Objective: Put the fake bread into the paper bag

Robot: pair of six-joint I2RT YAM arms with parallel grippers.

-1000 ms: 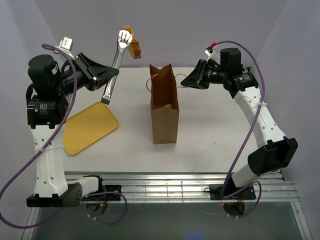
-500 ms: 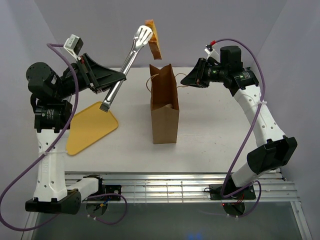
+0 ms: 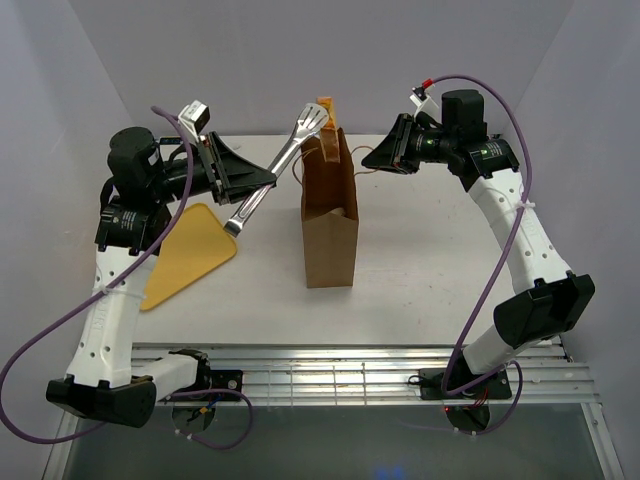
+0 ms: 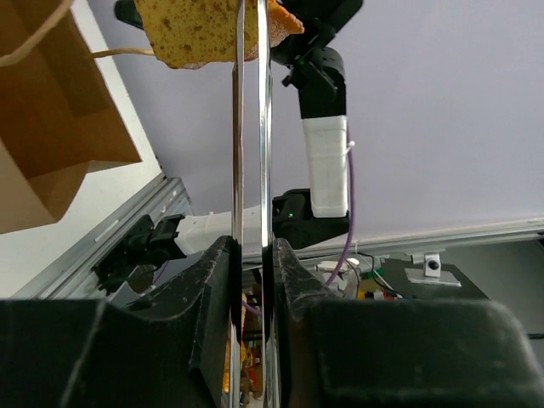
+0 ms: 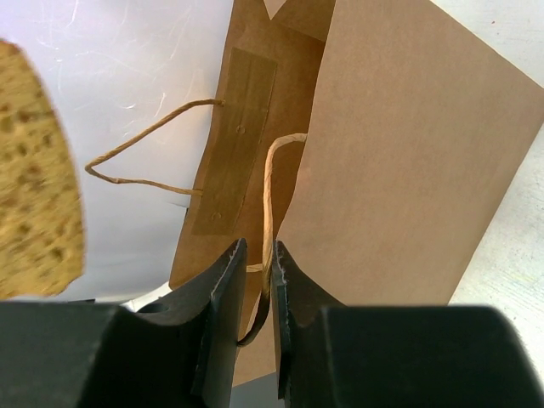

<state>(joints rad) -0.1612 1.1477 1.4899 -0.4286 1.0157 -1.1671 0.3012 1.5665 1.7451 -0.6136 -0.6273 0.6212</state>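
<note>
A thick yellowish slice of fake bread [image 3: 325,118] [image 4: 200,32] [image 5: 34,178] hangs pinched in the tips of metal tongs [image 3: 284,166] [image 4: 251,136], right over the open mouth of the paper bag [image 3: 330,235] [image 4: 51,127] [image 5: 408,144]. My left gripper [image 3: 252,183] [image 4: 252,253] is shut on the tongs' handles. The bag stands upright mid-table. At its far right side, my right gripper [image 3: 372,158] [image 5: 257,255] is shut on one thin looped handle [image 5: 270,183]; the other handle [image 5: 140,157] hangs free.
A flat yellow tray [image 3: 190,250] lies on the table to the left of the bag, under my left arm. The back wall rises well behind the bag.
My left arm has swung the tongs and the bread slice rightward and down, from high at the back left to just over the bag's mouth. The right arm has stayed put.
</note>
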